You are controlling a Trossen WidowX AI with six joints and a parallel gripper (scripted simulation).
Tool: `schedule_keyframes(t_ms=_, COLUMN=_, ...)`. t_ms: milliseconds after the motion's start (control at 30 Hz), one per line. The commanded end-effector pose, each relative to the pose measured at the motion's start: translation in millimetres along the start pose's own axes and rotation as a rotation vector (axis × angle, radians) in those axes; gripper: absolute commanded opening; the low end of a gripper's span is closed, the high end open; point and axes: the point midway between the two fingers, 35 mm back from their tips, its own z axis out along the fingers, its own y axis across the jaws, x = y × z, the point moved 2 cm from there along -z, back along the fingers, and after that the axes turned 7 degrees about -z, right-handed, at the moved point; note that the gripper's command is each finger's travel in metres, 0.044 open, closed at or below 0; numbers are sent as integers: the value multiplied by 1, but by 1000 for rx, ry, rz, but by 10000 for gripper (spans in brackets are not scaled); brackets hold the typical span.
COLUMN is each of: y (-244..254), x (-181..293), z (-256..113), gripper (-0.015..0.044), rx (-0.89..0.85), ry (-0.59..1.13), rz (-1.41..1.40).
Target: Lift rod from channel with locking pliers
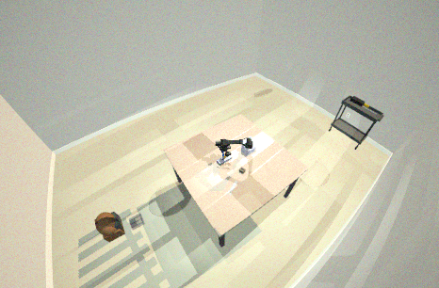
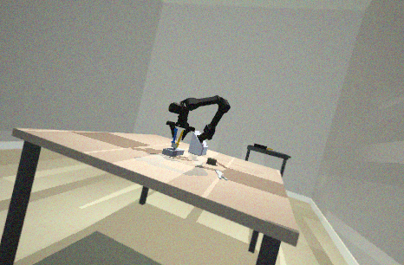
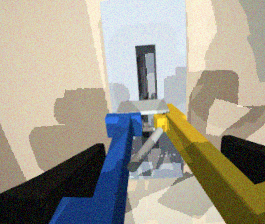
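From my end I log: 1 dk. cart [image 1: 362,110] [image 2: 268,151], two-tier, by the wall, dk. item + yellow bit on top; 1 brown rounded obj. [image 1: 107,226], on floor, left of table; 1 sm. dk. block [image 1: 242,170] [image 2: 211,161], on tabletop; 1 pale, thin item [image 2: 221,175], nr. block, ID unclear.

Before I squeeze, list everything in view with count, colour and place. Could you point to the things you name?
table [image 1: 203,198] [image 2: 164,184]: one, pale wood top, dark legs, mid-room
channel block [image 1: 221,162] [image 2: 172,152] [image 3: 143,27]: one, pale, on table under gripper
pliers [image 2: 179,138] [image 3: 119,165]: one, grey, between fingers, above block
holster: cannot tell
small block [image 1: 242,170] [image 2: 211,161]: one, dark, on table
cart [image 1: 351,130] [image 2: 268,151]: one, dark, by wall
chair-like thing [image 1: 104,226]: one, brown, on floor
arm [image 1: 235,141] [image 2: 203,101]: one, black, over table
gripper [image 2: 179,130] [image 3: 163,147]: one, black with blue and yellow fingers, around pliers
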Motion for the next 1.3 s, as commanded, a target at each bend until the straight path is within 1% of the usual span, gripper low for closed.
schedule_keyframes(t_ms=0, y=1, x=0, z=2, gripper=318, rx=0, ry=7, rz=7)
schedule_keyframes(t_ms=400, y=0, x=0, z=10, gripper=309, rx=0, ry=7, rz=7)
schedule_keyframes(t_ms=1267, y=3, x=-1, z=10, gripper=274, rx=0, ry=7, rz=7)
